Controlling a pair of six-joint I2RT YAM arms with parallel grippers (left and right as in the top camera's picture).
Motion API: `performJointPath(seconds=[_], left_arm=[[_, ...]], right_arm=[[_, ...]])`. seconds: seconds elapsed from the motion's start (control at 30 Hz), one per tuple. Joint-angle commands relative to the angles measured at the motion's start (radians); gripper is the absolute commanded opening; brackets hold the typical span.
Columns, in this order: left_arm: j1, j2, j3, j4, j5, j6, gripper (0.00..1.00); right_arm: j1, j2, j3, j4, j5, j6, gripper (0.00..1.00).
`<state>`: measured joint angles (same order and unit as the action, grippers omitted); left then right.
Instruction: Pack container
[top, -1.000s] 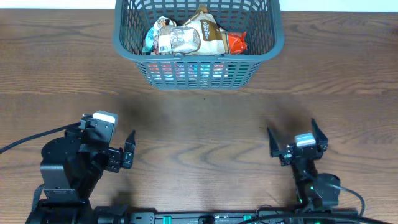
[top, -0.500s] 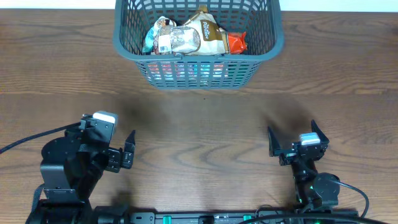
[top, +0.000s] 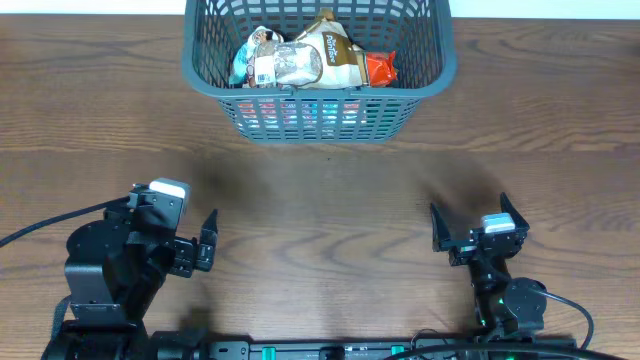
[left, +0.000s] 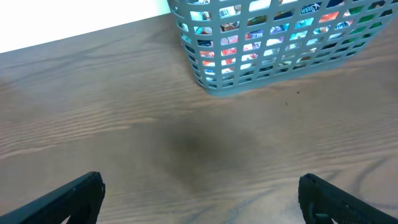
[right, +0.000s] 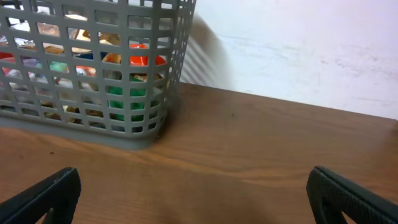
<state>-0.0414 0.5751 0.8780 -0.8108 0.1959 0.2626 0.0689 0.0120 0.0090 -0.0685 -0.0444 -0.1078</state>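
Note:
The container (top: 318, 92), a dark grey lattice basket, stands at the far middle of the wooden table. It holds several snack packets, among them a brown and white bag (top: 330, 52) and an orange one (top: 380, 68). It also shows in the left wrist view (left: 273, 74) and the right wrist view (right: 93, 127). My left gripper (top: 207, 243) is open and empty near the front left. My right gripper (top: 472, 222) is open and empty near the front right. Both are well short of the basket.
Bare wooden table (top: 320, 200) lies between the grippers and the basket. A white wall (right: 298, 43) rises behind the table's far edge. A black cable (top: 50, 228) trails off the left arm.
The right gripper has stayed where it was. The left arm and the basket have not moved.

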Motion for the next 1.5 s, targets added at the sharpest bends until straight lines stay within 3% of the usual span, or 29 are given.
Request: performJointPath(seconds=[0.0, 0.1, 0.27, 0.4, 0.57, 0.73, 0.9, 0.97, 1.2, 1.47], left_arm=[[-0.003, -0.002, 0.003, 0.0, 0.005, 0.006, 0.99], [-0.002, -0.005, 0.003, 0.007, -0.003, 0.005, 0.98], [0.001, -0.116, -0.004, -0.119, 0.071, -0.01, 0.98], [0.001, -0.263, -0.103, -0.066, 0.107, -0.009, 0.98], [0.001, -0.419, -0.332, 0.159, 0.107, -0.036, 0.98], [0.001, -0.513, -0.573, 0.492, 0.105, -0.058, 0.99], [0.001, -0.573, -0.759, 0.827, -0.027, -0.06, 0.98], [0.001, -0.573, -0.791, 0.884, -0.095, -0.082, 0.98], [0.001, -0.573, -0.871, 0.906, -0.316, -0.155, 0.98], [0.001, -0.573, -0.874, 0.747, -0.312, -0.216, 0.98]], right_arm=[[0.006, -0.006, -0.003, -0.003, 0.014, 0.022, 0.99], [0.006, -0.006, -0.003, -0.003, 0.014, 0.022, 0.99], [0.006, -0.006, -0.003, -0.003, 0.014, 0.022, 0.99], [0.006, -0.006, -0.003, -0.003, 0.014, 0.022, 0.99], [0.006, -0.006, -0.003, -0.003, 0.014, 0.022, 0.99], [0.006, -0.006, -0.003, -0.003, 0.014, 0.022, 0.99], [0.006, -0.006, -0.003, -0.003, 0.014, 0.022, 0.99], [0.006, -0.006, -0.003, -0.003, 0.014, 0.022, 0.99], [0.006, -0.006, -0.003, -0.003, 0.014, 0.022, 0.99], [0.006, -0.006, -0.003, -0.003, 0.014, 0.022, 0.99]])
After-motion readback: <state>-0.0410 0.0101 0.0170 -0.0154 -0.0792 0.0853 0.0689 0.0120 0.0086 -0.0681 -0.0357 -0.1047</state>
